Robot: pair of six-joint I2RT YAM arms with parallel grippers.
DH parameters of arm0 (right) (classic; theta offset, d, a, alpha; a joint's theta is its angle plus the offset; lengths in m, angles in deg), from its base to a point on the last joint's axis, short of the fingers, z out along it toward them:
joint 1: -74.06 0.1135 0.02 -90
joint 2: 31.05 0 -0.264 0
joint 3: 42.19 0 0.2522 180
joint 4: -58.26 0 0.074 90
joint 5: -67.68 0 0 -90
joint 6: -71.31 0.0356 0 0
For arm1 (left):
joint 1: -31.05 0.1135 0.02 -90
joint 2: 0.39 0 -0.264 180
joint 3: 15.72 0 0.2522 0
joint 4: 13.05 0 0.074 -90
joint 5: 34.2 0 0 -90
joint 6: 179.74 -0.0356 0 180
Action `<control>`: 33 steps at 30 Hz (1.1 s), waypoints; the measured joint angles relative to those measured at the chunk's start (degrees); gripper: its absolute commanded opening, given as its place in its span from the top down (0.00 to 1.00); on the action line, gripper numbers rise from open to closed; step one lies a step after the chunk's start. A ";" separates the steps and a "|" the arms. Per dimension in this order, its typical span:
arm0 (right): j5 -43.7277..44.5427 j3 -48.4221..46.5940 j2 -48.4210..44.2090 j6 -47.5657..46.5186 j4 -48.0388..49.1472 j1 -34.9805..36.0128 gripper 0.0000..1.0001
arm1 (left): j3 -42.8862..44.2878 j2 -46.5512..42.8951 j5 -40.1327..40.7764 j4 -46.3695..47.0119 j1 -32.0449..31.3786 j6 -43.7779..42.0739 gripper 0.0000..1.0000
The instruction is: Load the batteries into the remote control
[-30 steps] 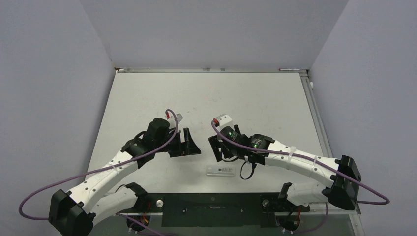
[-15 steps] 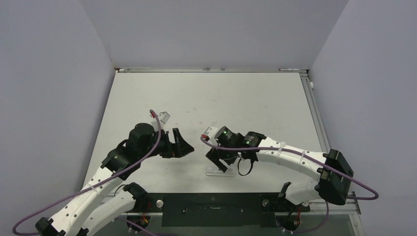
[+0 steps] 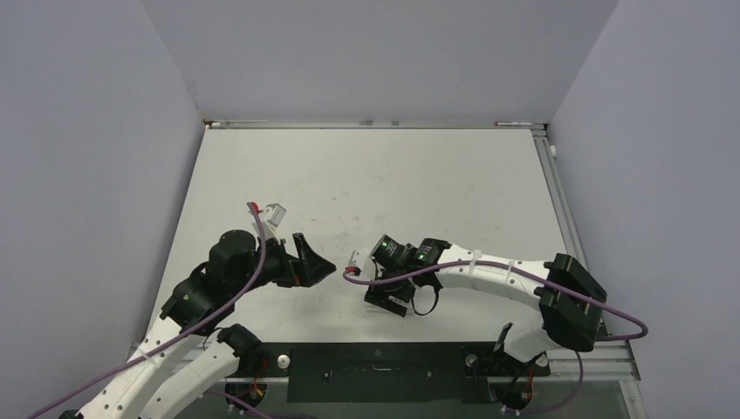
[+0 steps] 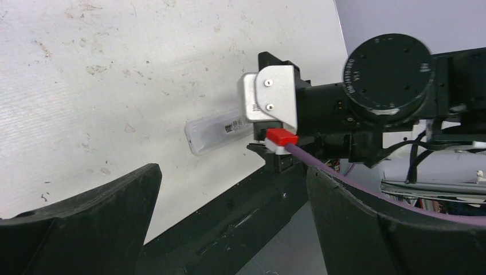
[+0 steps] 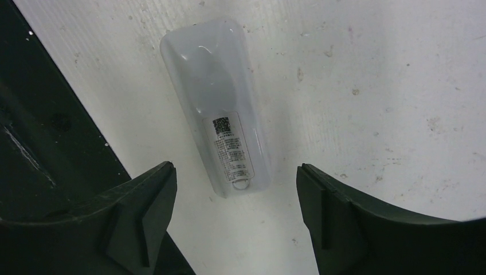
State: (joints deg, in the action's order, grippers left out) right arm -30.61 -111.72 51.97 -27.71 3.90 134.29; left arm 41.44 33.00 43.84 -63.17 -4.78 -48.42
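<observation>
Our right gripper (image 5: 234,172) hangs open and empty over the remote (image 5: 215,97), which lies label side up on the tabletop (image 5: 372,86) by its near edge, while our left gripper (image 4: 233,173) gapes wide, empty, nearby.

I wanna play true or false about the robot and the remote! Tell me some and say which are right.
1. The remote control lies flat on the table. True.
2. The right hand is squeezing the remote control. False: it is open above it, with neither finger touching.
3. The left hand is open and holds nothing. True.
4. A battery lies right next to the remote control. False: no battery shows in any view.
5. The remote control has a printed label facing up. True.
</observation>
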 measured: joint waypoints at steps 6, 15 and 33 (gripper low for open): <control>-1.20 0.07 5.73 -2.14 0.61 0.00 0.26 | 0.44 -0.79 0.00 -0.90 0.00 0.00 0.04; -1.16 0.07 10.64 -2.82 0.90 0.63 0.31 | 0.50 -2.32 0.02 -1.68 0.00 0.00 0.04; -0.04 -2.64 14.56 -2.03 -1.70 1.81 0.91 | 0.50 -2.99 0.07 -2.12 0.00 -0.02 0.04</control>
State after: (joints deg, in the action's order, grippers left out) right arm -30.66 -114.36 66.53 -29.74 2.19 136.10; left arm 41.94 30.00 43.90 -65.29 -4.78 -48.44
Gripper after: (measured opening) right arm 0.517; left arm 0.963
